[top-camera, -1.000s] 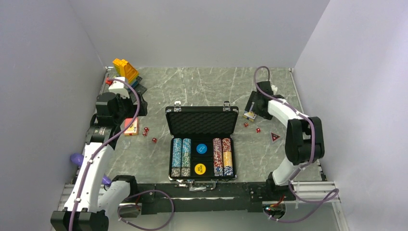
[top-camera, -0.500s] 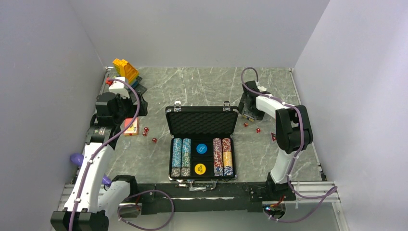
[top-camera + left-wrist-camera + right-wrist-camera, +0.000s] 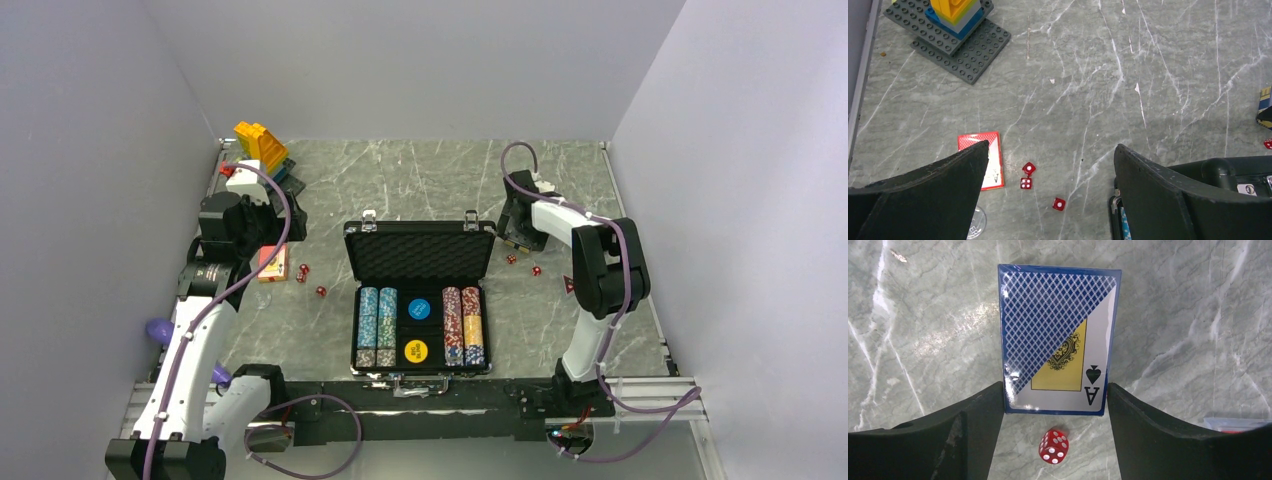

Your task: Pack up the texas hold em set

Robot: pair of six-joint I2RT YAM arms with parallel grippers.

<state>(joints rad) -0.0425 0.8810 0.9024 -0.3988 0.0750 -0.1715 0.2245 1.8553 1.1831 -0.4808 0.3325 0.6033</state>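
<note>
Blue card deck (image 3: 1060, 335) flat on the table (image 3: 1173, 315), just right of the case (image 3: 420, 252), long axis straight out from our right gripper (image 3: 1054, 390). Fingers (image 3: 973, 430) apart w/ its near end btwn them, at both long edges; can't tell if clamped. Left gripper (image 3: 1052, 147) wide open, well away.

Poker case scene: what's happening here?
The black case lies open with chips racked inside. The right pincer straddles the blue card deck right of the case, a finger at each long edge; whether it grips is unclear. The left pincer hangs open above the red card deck and three red dice.
</note>
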